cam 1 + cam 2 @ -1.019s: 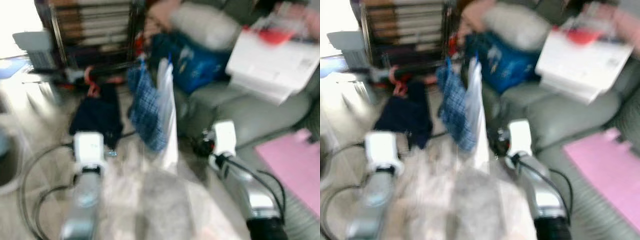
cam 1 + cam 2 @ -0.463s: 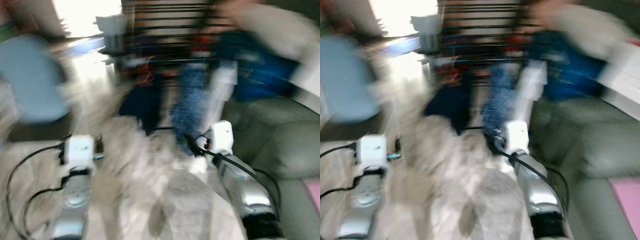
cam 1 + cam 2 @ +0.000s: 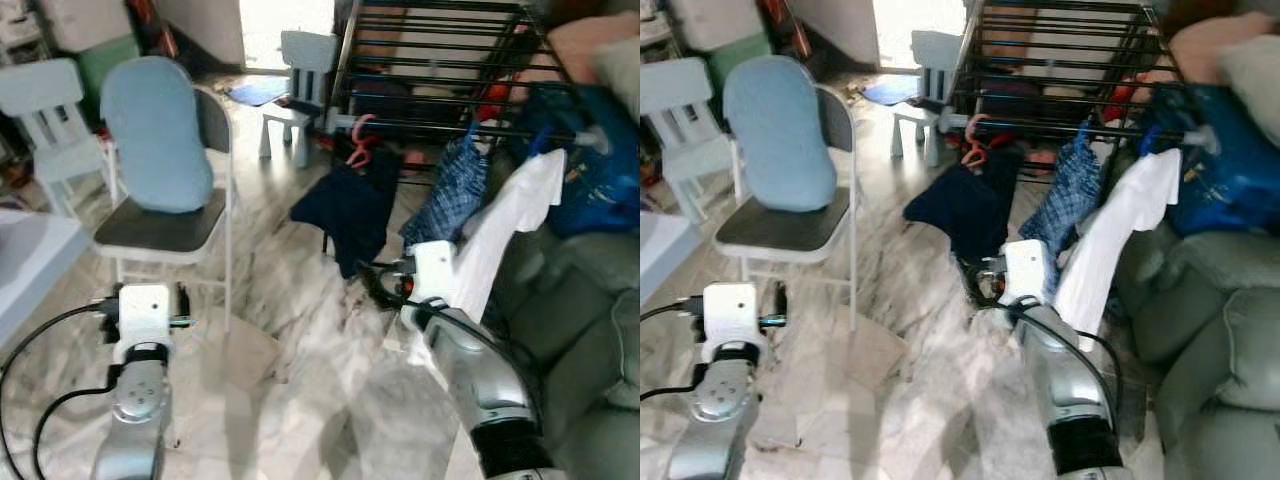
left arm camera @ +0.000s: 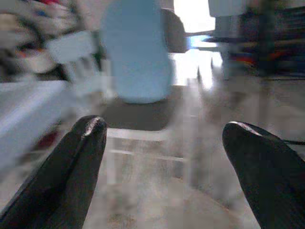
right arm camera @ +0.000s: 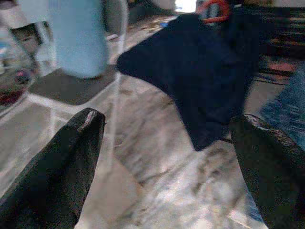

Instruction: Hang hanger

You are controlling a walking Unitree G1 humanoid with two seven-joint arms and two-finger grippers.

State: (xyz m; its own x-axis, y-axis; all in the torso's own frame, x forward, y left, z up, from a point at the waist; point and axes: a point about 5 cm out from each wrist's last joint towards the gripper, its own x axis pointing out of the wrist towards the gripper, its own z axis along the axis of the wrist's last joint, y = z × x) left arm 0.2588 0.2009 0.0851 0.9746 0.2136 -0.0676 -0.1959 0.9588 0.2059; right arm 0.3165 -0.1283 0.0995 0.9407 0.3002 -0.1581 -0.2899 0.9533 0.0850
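A pink-red hanger (image 3: 360, 140) hooks on the front bar of a black drying rack (image 3: 440, 40) and carries a navy garment (image 3: 350, 205). Beside it hang a blue plaid cloth (image 3: 450, 190) and a white shirt (image 3: 500, 230). My right gripper (image 3: 385, 285) is low in front of the navy garment, open, with nothing between its fingers (image 5: 71, 157); its wrist view looks at the navy garment (image 5: 209, 81) and the hanger (image 5: 214, 9). Further left, my open left gripper (image 4: 164, 129) holds nothing and faces a folding chair (image 3: 160, 150).
The folding chair with a light-blue cushion stands on the marble floor (image 3: 290, 300) at the left. Small pale chairs (image 3: 300, 65) stand behind it. A grey sofa (image 3: 580, 290) with a blue bag (image 3: 600, 170) is on the right. A white table edge (image 3: 30, 260) is at far left.
The camera has swung left and steadied: the sofa slid to the right edge, the chair came into view, and the blur has gone. Both arms have moved too, still before me.
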